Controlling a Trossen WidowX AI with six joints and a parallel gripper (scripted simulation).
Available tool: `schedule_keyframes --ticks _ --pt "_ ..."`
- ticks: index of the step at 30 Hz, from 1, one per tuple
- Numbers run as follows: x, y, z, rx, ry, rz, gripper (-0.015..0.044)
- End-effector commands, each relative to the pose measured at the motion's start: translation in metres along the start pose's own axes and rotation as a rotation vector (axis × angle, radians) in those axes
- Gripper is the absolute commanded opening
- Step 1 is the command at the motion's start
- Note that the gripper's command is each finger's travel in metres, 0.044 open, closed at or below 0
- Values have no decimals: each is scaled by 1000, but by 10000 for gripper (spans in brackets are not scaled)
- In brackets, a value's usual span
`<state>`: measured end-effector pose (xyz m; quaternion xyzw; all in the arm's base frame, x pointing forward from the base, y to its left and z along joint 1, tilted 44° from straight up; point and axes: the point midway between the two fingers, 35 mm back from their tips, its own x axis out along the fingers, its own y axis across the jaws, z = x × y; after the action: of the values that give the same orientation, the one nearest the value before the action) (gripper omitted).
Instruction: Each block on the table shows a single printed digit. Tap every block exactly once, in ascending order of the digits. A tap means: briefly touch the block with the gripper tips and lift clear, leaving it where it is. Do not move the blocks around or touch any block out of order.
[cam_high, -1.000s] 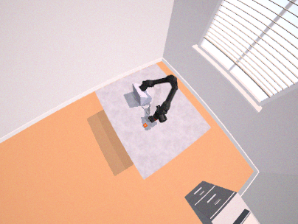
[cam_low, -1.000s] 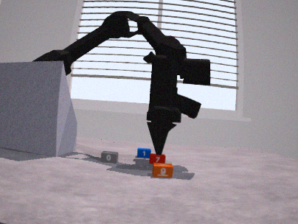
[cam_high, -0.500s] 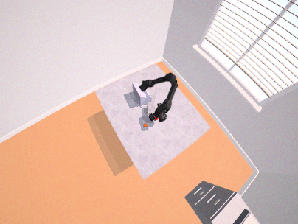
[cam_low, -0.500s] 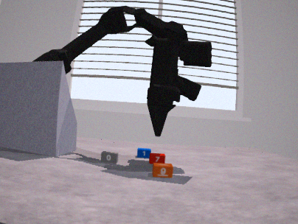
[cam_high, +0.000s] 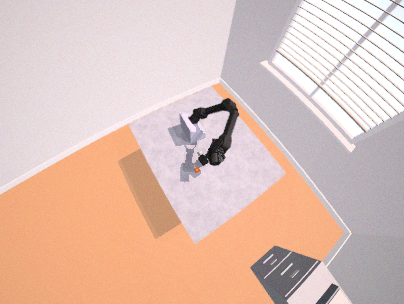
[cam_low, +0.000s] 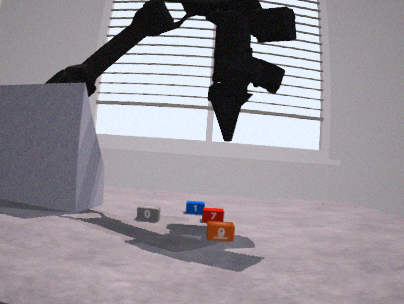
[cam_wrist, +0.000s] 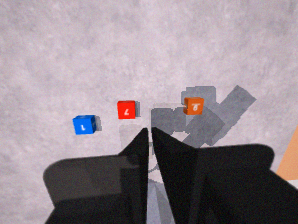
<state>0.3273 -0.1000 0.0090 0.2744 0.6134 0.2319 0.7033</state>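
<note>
My gripper (cam_low: 228, 140) (cam_wrist: 149, 131) is shut and empty, high above the blocks. The grey block (cam_low: 155, 215) shows 0 and stands left of the others in the exterior view; I do not see it in the wrist view. The blue block (cam_low: 195, 207) (cam_wrist: 84, 125) shows 1. The red block (cam_low: 213, 215) (cam_wrist: 126, 109) shows 7 and lies ahead and slightly left of the fingertips in the wrist view. The orange block (cam_high: 197, 170) (cam_low: 220, 231) (cam_wrist: 193, 106) shows an underlined digit that looks like 9, and lies ahead and to the right. No block is touched.
A large pale grey box-like body (cam_high: 190, 128) (cam_low: 40, 145) stands by the arm's base, left of the blocks in the exterior view. The arm's shadow falls around the orange block. A dark cabinet (cam_high: 285, 270) stands off the pale surface (cam_high: 240, 185).
</note>
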Motion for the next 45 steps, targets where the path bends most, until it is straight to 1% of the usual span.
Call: schedule_keyframes --ticks 1,3,10,11,14,16,25,45 --pt "-2 -70 -9 22 1 -4 20" --pt "-1 -91 -13 18 -3 0 20" --pt "2 -94 -13 17 -3 0 20" --pt "13 -95 -13 17 -2 -1 20" --pt "67 -94 -13 16 -3 2 20" --pt "80 -93 -13 17 -4 5 20" --pt "81 -93 -13 17 -4 5 20" --pt "111 -92 -13 17 -4 7 20"
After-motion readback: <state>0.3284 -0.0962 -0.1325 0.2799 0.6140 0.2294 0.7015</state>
